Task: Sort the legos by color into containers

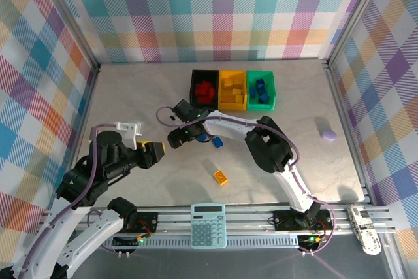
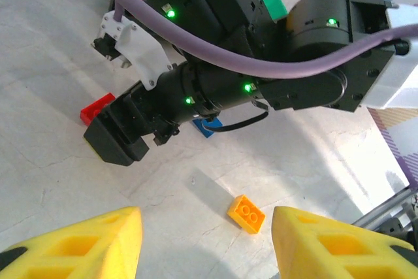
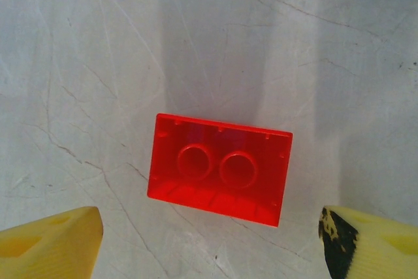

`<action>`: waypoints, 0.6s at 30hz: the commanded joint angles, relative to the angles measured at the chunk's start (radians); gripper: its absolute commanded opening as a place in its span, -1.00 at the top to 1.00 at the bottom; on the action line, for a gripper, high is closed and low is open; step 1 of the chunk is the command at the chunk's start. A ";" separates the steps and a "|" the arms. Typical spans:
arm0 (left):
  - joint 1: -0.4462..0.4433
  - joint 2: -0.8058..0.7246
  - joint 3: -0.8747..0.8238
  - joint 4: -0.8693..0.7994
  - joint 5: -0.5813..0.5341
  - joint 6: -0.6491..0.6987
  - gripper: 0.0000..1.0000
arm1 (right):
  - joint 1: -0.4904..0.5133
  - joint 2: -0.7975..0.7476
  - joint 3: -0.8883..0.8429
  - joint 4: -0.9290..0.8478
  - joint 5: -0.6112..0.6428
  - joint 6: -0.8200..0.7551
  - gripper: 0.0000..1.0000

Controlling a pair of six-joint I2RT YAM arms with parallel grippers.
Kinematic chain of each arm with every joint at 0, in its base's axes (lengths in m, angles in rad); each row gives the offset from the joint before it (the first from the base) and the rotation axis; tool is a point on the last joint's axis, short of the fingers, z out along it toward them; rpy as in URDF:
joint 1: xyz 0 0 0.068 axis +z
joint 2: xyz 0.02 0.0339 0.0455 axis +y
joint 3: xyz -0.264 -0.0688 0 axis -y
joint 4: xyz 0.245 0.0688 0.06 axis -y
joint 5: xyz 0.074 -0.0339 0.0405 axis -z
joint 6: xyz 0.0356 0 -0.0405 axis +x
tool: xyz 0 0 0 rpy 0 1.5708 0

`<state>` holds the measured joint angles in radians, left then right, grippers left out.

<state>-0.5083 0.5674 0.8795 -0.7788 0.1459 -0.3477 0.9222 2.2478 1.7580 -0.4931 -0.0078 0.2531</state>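
A red lego (image 3: 220, 168) lies hollow side up on the table. My right gripper (image 3: 209, 240) hangs over it, open, with a yellow fingertip (image 3: 52, 240) clear of it on each side. From above, the right gripper (image 1: 177, 138) is stretched out left of the bins. My left gripper (image 1: 159, 150) is open and holds nothing, and its pads (image 2: 85, 243) frame a yellow lego (image 2: 246, 213) lying further off on the table. The yellow lego (image 1: 221, 177) lies alone mid-table, and a blue lego (image 1: 216, 140) sits beside the right arm. The black bin (image 1: 194, 86) holds red bricks, the yellow bin (image 1: 232, 104) yellow ones and the green bin (image 1: 272, 93) blue ones.
The right arm's black wrist (image 2: 196, 89) and purple cable cross the left wrist view, close ahead of my left gripper. A pale lilac lump (image 1: 328, 134) lies at the right. A teal calculator (image 1: 208, 225) rests on the front rail. Checked walls enclose the table.
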 commanded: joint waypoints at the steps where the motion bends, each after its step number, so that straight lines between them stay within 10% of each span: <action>1: -0.009 -0.001 0.008 -0.022 0.030 0.020 -0.09 | 0.009 0.033 0.046 -0.023 -0.006 -0.009 -0.71; 18: -0.030 0.003 0.003 -0.016 0.041 0.021 -0.10 | 0.015 0.155 0.229 -0.149 0.083 -0.020 -0.19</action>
<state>-0.5232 0.5678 0.8795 -0.7876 0.1753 -0.3435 0.9298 2.3726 1.9495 -0.5880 0.0429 0.2432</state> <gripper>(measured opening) 0.550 0.610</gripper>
